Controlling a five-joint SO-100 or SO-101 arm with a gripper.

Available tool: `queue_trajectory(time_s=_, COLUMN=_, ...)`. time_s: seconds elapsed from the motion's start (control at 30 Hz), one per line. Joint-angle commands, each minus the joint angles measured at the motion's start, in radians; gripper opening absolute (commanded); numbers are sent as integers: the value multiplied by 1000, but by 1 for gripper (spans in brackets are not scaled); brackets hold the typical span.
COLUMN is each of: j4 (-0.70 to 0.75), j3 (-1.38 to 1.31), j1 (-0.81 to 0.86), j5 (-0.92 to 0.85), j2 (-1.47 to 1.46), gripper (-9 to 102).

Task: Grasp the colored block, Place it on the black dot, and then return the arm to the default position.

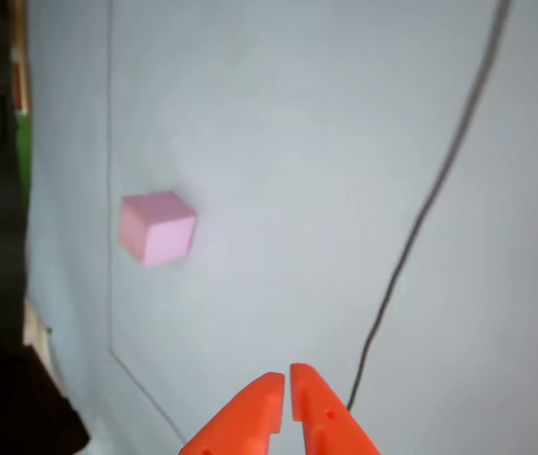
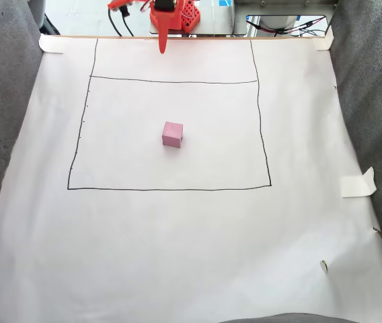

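The colored block (image 2: 172, 134) is a small pale pink cube that rests on the white paper, near the middle of a hand-drawn rectangle (image 2: 171, 189). In the other view the block (image 1: 158, 227) lies at the left, well away from the orange gripper (image 1: 286, 379). The gripper's two pointed fingers stand nearly together with nothing between them. In the fixed view the arm is folded back at the top edge of the paper, and its gripper (image 2: 162, 47) points down over that edge, far from the block. The black dot is hidden or out of view.
A white paper sheet (image 2: 177, 256) covers the table, with grey cloth (image 2: 3, 134) on both sides. A folded piece of tape (image 2: 357, 183) sits at the right edge. Cables and orange hardware (image 2: 191, 17) crowd the top. A dark line (image 1: 411, 237) crosses the other view.
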Motion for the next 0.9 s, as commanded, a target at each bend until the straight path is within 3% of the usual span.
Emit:
queue_trajectory(time_s=0.0, j4=-66, j3=25, j1=-3, j5=-15, j2=14, gripper=0)
queue_trajectory(time_s=0.87, j4=-3, j3=66, j1=-77, j5=32, j2=15, gripper=0)
